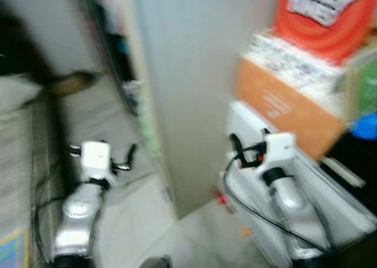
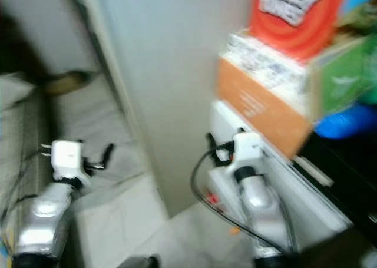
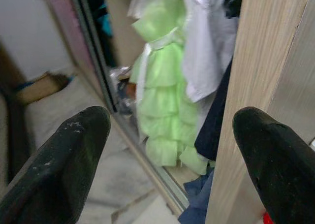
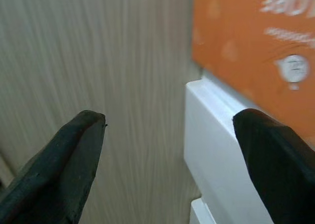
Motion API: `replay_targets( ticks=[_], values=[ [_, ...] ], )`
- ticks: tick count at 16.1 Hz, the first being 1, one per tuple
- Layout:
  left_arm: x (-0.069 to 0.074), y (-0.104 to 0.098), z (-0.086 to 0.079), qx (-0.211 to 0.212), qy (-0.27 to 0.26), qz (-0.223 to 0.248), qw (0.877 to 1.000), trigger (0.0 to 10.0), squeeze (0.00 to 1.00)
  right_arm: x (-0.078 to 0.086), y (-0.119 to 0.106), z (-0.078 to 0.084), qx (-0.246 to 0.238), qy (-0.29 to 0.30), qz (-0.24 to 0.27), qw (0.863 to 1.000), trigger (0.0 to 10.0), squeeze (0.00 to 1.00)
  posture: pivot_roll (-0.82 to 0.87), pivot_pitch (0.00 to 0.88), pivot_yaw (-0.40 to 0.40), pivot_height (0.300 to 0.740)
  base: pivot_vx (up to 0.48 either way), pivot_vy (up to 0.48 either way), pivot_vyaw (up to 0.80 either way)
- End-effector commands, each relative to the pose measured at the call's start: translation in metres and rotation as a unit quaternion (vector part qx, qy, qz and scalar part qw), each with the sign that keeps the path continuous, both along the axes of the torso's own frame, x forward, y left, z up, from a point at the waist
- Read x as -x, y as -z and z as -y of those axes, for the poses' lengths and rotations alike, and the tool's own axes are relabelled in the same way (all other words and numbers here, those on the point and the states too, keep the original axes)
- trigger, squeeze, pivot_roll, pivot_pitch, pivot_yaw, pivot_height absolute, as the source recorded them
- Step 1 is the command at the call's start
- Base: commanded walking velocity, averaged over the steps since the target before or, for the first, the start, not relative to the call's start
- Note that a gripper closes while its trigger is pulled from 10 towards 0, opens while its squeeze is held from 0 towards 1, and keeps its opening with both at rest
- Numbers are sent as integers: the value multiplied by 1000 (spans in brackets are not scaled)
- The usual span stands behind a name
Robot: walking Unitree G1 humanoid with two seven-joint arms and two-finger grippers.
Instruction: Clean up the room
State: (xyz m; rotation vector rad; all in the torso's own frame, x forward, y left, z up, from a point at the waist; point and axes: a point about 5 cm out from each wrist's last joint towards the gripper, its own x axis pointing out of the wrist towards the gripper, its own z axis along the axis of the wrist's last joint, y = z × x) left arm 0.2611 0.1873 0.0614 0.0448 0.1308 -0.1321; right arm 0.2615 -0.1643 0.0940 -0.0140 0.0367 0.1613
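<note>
**Operator:** What do the head views give me?

**Spotter:** Both are blurred, so you're probably mid-turn or walking. Your left gripper [image 1: 121, 159] sits at lower left over pale floor, your right gripper [image 1: 244, 152] just right of centre. A tall wardrobe side panel [image 1: 194, 91] fills the middle. At upper right an orange box [image 1: 285, 106] carries a stack topped by a red-and-white box [image 1: 321, 15]; both rest on a white unit [image 1: 330, 191] running to lower right. Something small and red [image 1: 222, 200] lies on the floor at the panel's foot; too blurred to name.

**Operator:** Left wrist?

**Spotter:** Your fingers [image 3: 59, 170] stand wide apart, nothing between them. At centre, past them, a green ruffled dress [image 3: 165, 106] and a white garment [image 3: 206, 47] hang inside the open wardrobe, dark blue cloth [image 3: 197, 204] spilling at its base along the sliding track [image 3: 142, 150].

**Operator:** Right wrist?

**Spotter:** Also spread and empty. The fingers [image 4: 64, 170] frame the wood-grain panel on the left, the white unit and orange box on the right.

**Operator:** So which step?

**Spotter:** I'd judge you're still searching; no item is picked. Steady the view first, then choose a target, perhaps the cloth on the wardrobe floor.
</note>
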Motion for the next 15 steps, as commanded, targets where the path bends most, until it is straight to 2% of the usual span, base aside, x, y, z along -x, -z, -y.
replay_targets(
  ticks=[1, 5, 8, 15],
  values=[
    [-1, -5, -6, -7, -10, 8, 1000, 10000, 0, 0, 0, 0, -7, 1, -1, 1000, 10000, 0, -30, 0, 9, 740, 0, 0, 675],
    [5, -3, -15, 0, -55, 12, 998, 10000, 0, 0, -2, 6, -6, 8, -2, 1000, 10000, 0, -56, 0, 9, 740, 0, 0, 0],
    [9, -2, -18, 2, -63, 7, 998, 10000, 0, 4, 1, 7, -3, 7, -7, 1000, 10000, 0, -52, 0, 7, 740, 0, 0, 0],
    [7, 2, -17, 7, -68, -2, 998, 10000, 0, 0, -2, 8, 0, 2, -1, 1000, 10000, 0, -52, 0, 3, 740, 0, 456, 0]
  ],
)
